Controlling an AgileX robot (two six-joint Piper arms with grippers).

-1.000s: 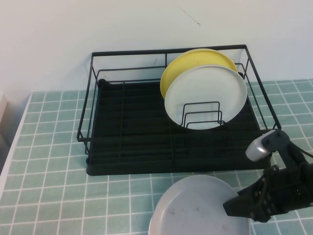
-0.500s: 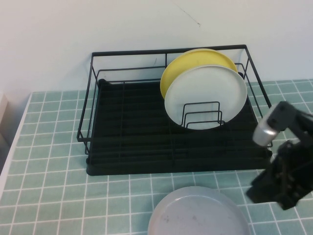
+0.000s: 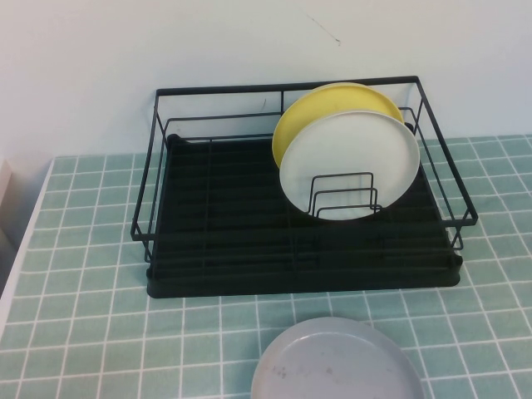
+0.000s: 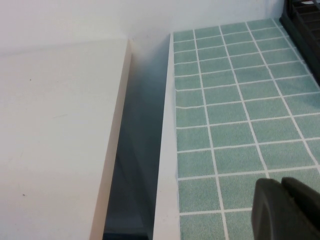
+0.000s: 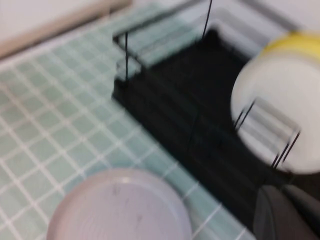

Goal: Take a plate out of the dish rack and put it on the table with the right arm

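The pale grey speckled plate (image 3: 337, 362) lies flat on the teal tiled table (image 3: 83, 332) in front of the black wire dish rack (image 3: 158, 191). Neither arm shows in the high view. In the right wrist view my right gripper (image 5: 282, 192) is shut and empty, held up in front of the rack, apart from the grey plate (image 5: 117, 207). In the left wrist view my left gripper (image 4: 282, 187) is shut and empty above the table (image 4: 225, 100) near its left edge.
A yellow plate (image 3: 332, 104) and a white plate (image 3: 349, 162) stand upright in the rack's right half, against the wire dividers (image 3: 345, 195). A white ledge (image 4: 55, 135) lies past a dark gap beside the table's left edge.
My right arm has pulled away to the right and left the high view. The grey plate stays flat on the table, free of the gripper.
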